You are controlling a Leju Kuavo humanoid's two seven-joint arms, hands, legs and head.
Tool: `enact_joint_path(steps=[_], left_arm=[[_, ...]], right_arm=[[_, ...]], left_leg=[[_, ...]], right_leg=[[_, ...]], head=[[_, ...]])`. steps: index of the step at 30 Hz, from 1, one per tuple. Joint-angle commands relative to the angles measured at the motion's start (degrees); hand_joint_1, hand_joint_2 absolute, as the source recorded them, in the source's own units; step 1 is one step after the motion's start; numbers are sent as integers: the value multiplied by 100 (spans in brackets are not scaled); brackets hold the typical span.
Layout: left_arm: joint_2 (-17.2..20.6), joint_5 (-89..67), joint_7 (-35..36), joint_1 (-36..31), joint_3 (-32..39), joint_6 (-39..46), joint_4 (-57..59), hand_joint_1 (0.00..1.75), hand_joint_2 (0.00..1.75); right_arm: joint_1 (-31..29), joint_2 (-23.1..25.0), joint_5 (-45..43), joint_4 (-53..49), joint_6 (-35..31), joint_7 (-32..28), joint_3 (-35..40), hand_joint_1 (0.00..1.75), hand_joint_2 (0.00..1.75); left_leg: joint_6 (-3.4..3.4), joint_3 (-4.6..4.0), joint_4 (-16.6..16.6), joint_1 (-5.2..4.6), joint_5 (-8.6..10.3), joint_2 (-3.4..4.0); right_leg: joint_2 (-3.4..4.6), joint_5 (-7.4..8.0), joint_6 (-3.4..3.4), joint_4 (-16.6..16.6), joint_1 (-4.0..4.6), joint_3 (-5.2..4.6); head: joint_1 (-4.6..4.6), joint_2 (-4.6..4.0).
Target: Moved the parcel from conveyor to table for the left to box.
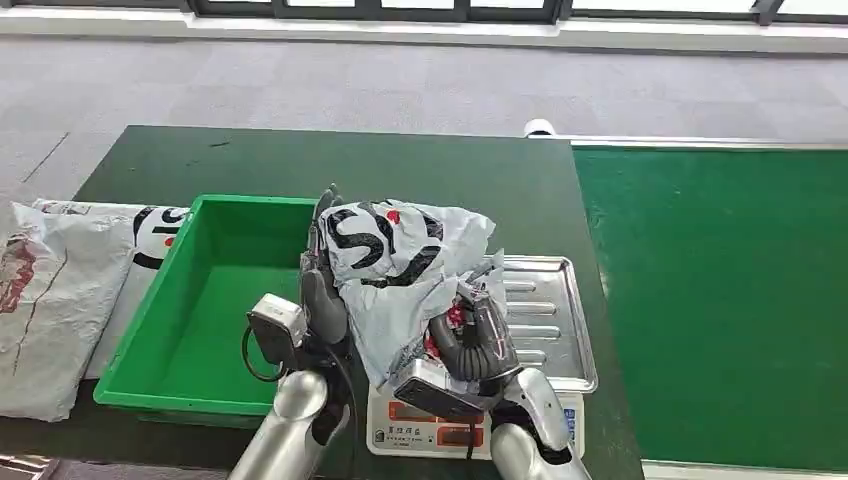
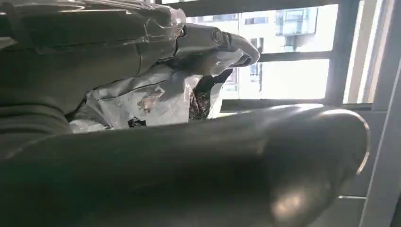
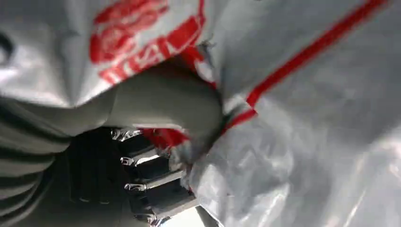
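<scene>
The parcel (image 1: 400, 255) is a crumpled grey plastic bag with black and red print. It hangs between my two hands, over the near right rim of the green bin (image 1: 225, 245) and the metal scale tray (image 1: 555, 320). My left hand (image 1: 322, 290) grips its left side, fingers pointing up; in the left wrist view the parcel (image 2: 142, 101) lies between the thumb and fingers of that hand (image 2: 213, 165). My right hand (image 1: 480, 340) grips the parcel's lower right. In the right wrist view my right hand (image 3: 156, 109) presses its thumb into the parcel (image 3: 307, 118).
The scale (image 1: 430, 430) stands at the near edge of the dark green table (image 1: 350, 160). The green conveyor belt (image 1: 720, 300) runs along the right. Large grey parcels (image 1: 50, 300) lie left of the bin, which holds nothing.
</scene>
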Motion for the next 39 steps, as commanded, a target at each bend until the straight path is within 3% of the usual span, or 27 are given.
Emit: enact_joint_path(steps=[1,5,17,26,32,34,36,39], left_arm=[[51,-127,28,-108,-291,312,-20,0,0],[67,-355,28,-36,-329,1052,-238,0,0],[67,-355,28,-36,-329,1052,-238,0,0],[159,-454,28,-308,-445,2180,92,0,0],[148,-898,28,-404,-457,2755,291,0,0],[-453,-3199,28,-97,1042,2765,-371,0,0],[-453,-4132,28,-53,1924,2765,-1243,0,0],[-453,-4920,28,-210,2509,2765,-1662,0,0]], right_arm=[[-118,-628,-23,-33,-28,121,308,0,175],[81,-741,-42,-403,-199,184,225,0,175],[81,-741,-42,-403,-199,184,225,0,175],[-14,-669,-31,-665,-198,211,-16,0,175],[359,-652,128,-935,-262,331,-59,0,175],[567,-603,193,-1186,-350,336,-110,0,175],[600,-598,257,-1296,-313,375,-63,0,175],[637,-608,267,-1332,-340,391,-30,0,175]], left_leg=[[-4,14,-23,5,7,-22],[-1,4,-6,2,-1,-27],[-1,-3,-6,1,2,-24],[-2,-4,-5,3,2,-27],[-1,-4,-6,0,2,-30],[-4,2,-12,4,3,-38],[-2,-5,-3,3,-3,-19],[-2,-23,6,5,-5,-4]], right_leg=[[-29,2,1,-29,5,24],[-29,-4,1,-10,2,14],[-25,-2,2,-11,1,7],[-29,-2,1,-11,4,6],[-31,-4,1,-9,1,7],[-41,-4,0,-20,5,17],[-22,-4,1,-10,4,3],[-4,-1,0,3,5,-15]], head=[[0,0],[0,0],[0,0],[0,0],[0,0],[0,0],[0,0],[0,0]])
